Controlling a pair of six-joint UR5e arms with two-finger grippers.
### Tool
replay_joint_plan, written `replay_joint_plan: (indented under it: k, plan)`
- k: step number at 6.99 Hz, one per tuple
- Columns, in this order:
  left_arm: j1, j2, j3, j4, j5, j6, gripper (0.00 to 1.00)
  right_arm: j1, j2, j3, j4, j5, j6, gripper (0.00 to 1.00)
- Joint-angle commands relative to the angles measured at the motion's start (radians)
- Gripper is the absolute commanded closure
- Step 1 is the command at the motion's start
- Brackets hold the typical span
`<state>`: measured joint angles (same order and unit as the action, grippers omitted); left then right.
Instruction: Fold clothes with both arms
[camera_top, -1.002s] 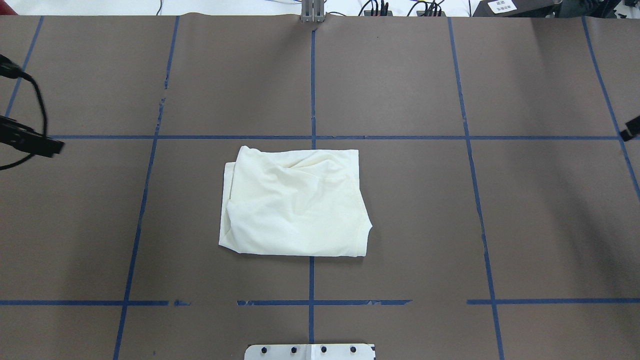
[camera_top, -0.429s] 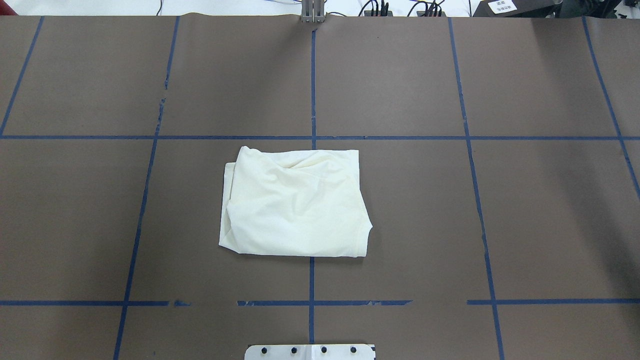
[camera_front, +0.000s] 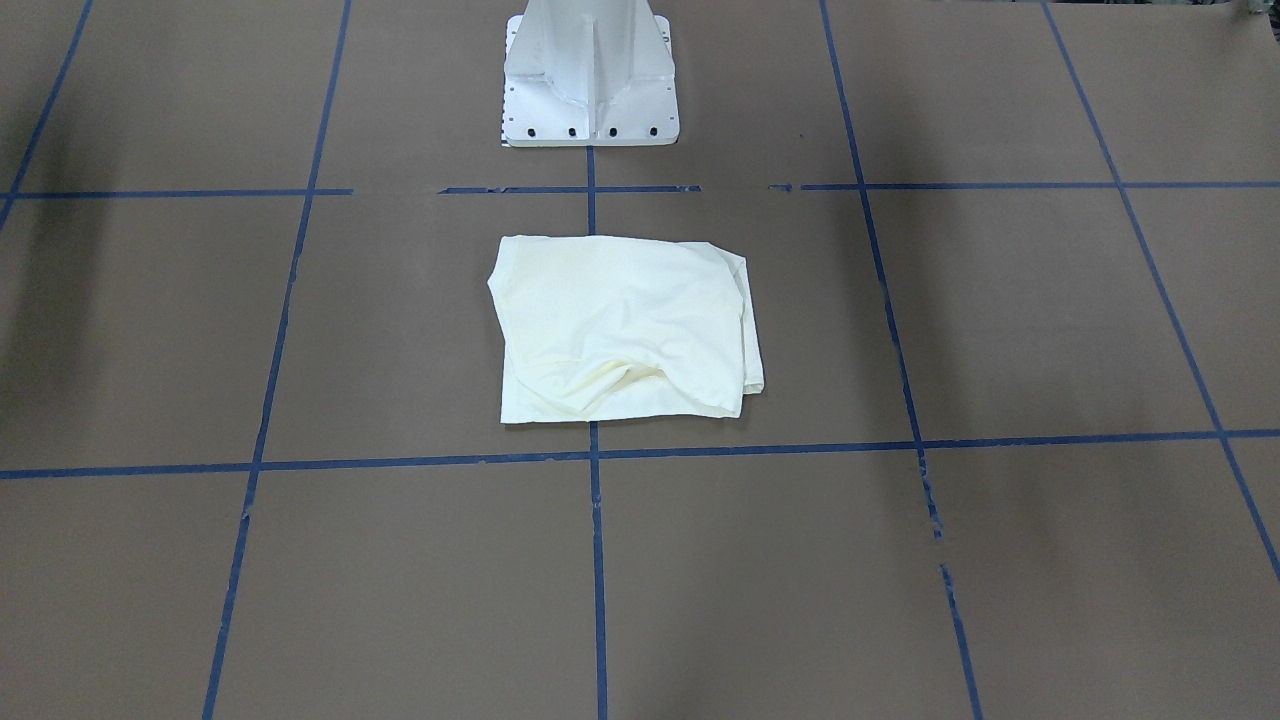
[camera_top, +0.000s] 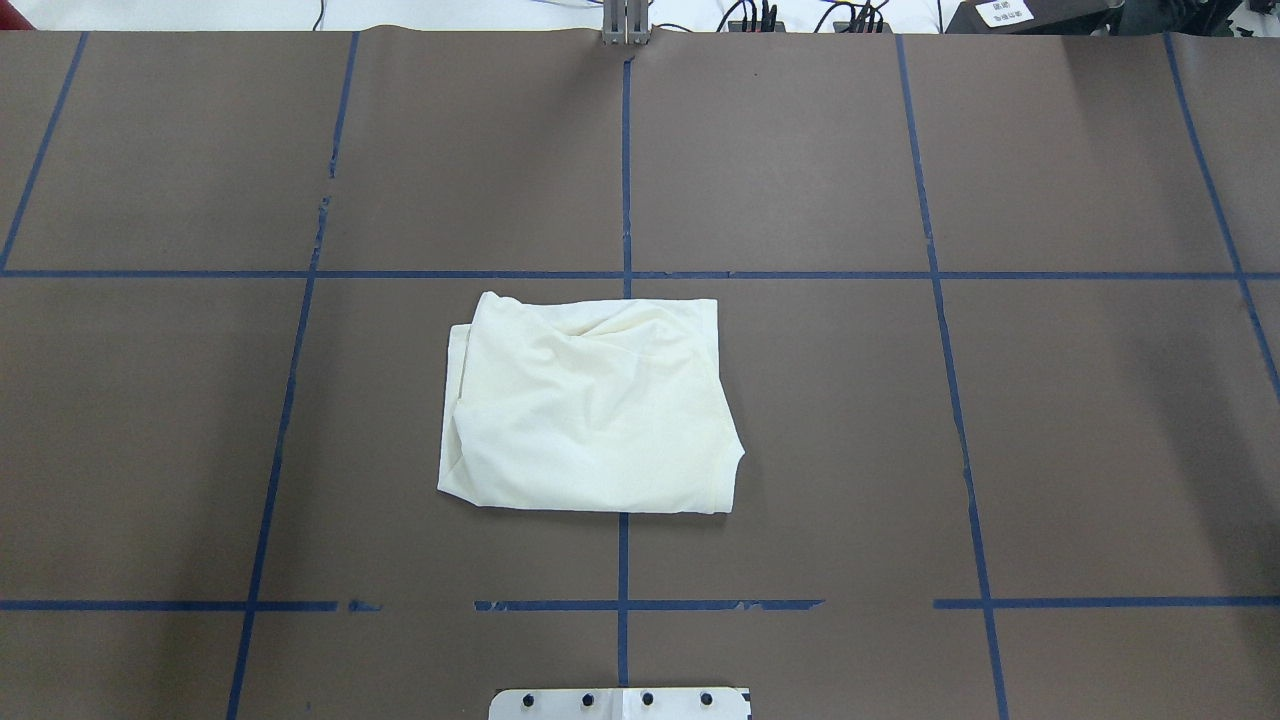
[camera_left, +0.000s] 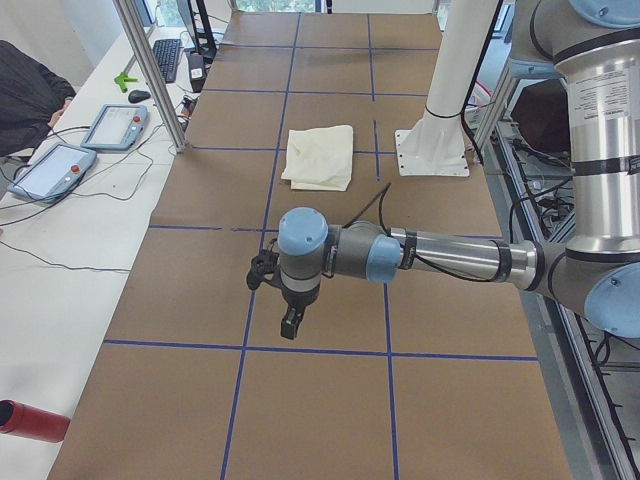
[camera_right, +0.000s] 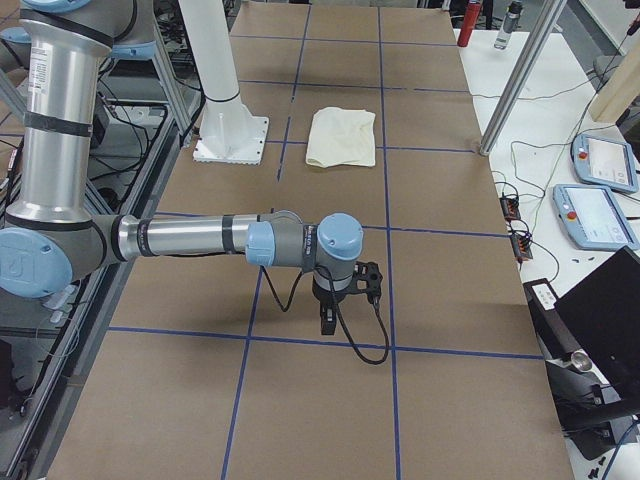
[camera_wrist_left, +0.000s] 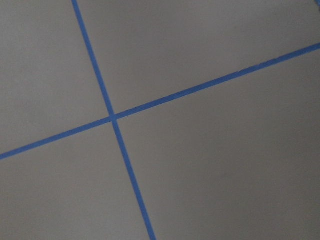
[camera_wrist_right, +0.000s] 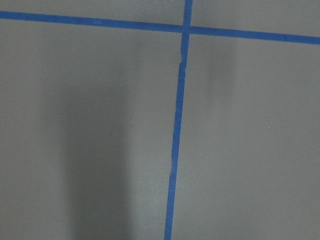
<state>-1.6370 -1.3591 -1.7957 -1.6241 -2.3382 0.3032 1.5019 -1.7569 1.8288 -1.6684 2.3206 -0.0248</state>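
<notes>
Both arms have left the overhead frame since a second ago. I see the left arm (camera_left: 450, 258) stretched over the counter (camera_top: 1000, 400) in the left-side view, the right arm (camera_right: 190, 238) likewise in the right-side view; I cannot tell how either's jaws stand. The cream T-shirt (camera_top: 590, 405) lies folded at centre frame, well apart from both.

Folded T-shirt (camera_top: 590, 410) on brown table (camera_top: 1050, 420)
</notes>
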Motion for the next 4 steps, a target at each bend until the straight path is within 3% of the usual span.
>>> replay_joint_plan:
  k: [1, 4]
  plan:
    - [-0.057, 0.043, 0.016, 0.0, -0.024, 0.071, 0.0, 0.015, -0.013, -0.003, 0.001, 0.005, 0.002, 0.0]
    - [-0.05, 0.044, 0.049, -0.03, -0.007, 0.07, 0.0, 0.015, -0.021, 0.001, 0.001, -0.05, 0.012, 0.0]
